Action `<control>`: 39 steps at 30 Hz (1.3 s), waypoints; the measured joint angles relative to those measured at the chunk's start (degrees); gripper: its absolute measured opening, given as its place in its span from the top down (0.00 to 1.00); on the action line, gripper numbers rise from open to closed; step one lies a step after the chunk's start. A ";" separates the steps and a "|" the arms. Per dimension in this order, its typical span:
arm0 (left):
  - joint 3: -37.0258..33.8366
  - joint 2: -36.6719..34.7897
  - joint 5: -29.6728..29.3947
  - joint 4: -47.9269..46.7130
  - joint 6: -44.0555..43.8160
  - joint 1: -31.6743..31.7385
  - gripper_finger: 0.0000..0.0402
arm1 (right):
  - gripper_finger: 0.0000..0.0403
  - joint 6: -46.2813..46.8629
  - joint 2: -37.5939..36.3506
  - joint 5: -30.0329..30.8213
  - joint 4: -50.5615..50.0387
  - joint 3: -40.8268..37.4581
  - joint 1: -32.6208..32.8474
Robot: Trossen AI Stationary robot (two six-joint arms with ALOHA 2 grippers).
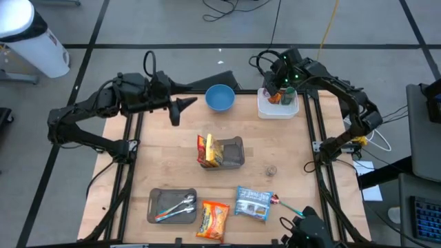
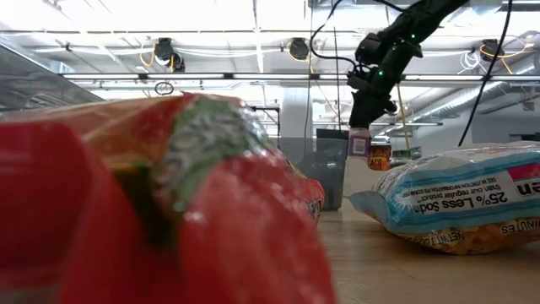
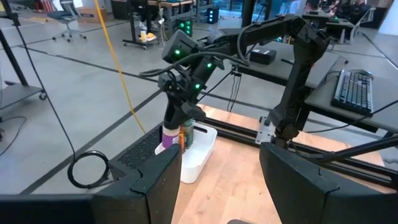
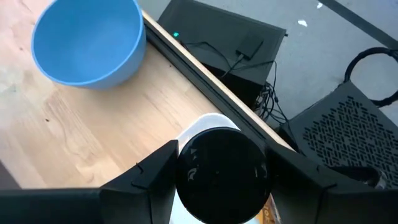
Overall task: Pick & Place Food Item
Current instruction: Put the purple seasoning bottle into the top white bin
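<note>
A dark-lidded food container [image 4: 221, 165] sits between the two fingers of the right end effector [image 1: 281, 89], which is clamped on its sides directly above the white bin [image 1: 279, 108] at the far right corner of the wooden bench [image 1: 158, 165]. Seen from the left wrist, the container shows a purple label and hangs just inside the bin's rim beside an orange-labelled item [image 3: 186, 134]; whether it touches the bin's floor cannot be told. The low view shows the same container [image 2: 359, 144] under the end effector, next to a small red-labelled jar [image 2: 380, 156].

The blue bowl [image 1: 220, 98] stands near the far edge of the bench, between the two arms. The left end effector [image 1: 180, 109] hovers over the far left part of the bench, its fingers apart and holding nothing.

At mid-bench a grey tray [image 1: 234, 153] carries a yellow-and-red snack packet [image 1: 207, 150] standing on edge. Along the near edge lie a second grey tray [image 1: 160, 200] holding spoons [image 1: 180, 204], an orange snack bag [image 1: 213, 219], a blue-and-white packet [image 1: 253, 204] and a red-tipped utensil [image 1: 284, 204].
</note>
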 joint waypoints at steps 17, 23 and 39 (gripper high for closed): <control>0.00 0.00 2.71 0.11 -0.03 3.00 0.44 | 0.51 -2.72 5.27 1.44 0.71 0.02 0.18; 0.00 0.00 2.74 0.07 0.02 3.47 0.44 | 0.51 -2.27 6.80 1.37 3.07 0.02 0.20; 0.00 0.00 5.95 -0.02 0.41 7.40 0.44 | 0.51 -2.21 9.44 1.84 6.81 0.04 2.10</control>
